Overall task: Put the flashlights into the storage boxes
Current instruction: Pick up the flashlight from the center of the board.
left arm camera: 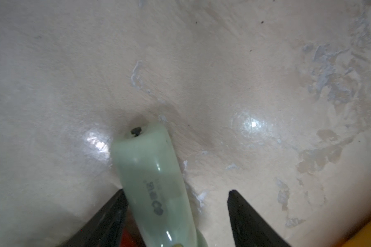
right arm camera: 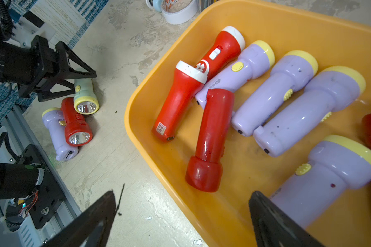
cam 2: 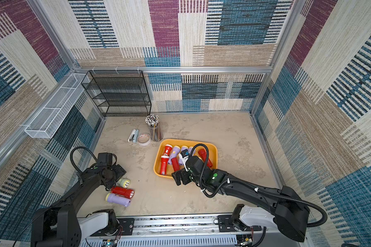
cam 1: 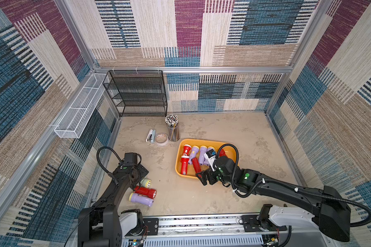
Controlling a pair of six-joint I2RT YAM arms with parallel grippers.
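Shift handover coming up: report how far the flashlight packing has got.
Done: about eight flashlights lie in the tray. In hand: the left gripper straddles the pale green flashlight, jaws apart. The right gripper is open, empty. Left: that one, the red flashlight and the lavender flashlight beside it on the table.

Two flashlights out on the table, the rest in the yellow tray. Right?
No, three lie on the table: the pale green flashlight, the red flashlight, and the lavender flashlight. The rest are in the yellow tray. The right wrist view shows it.
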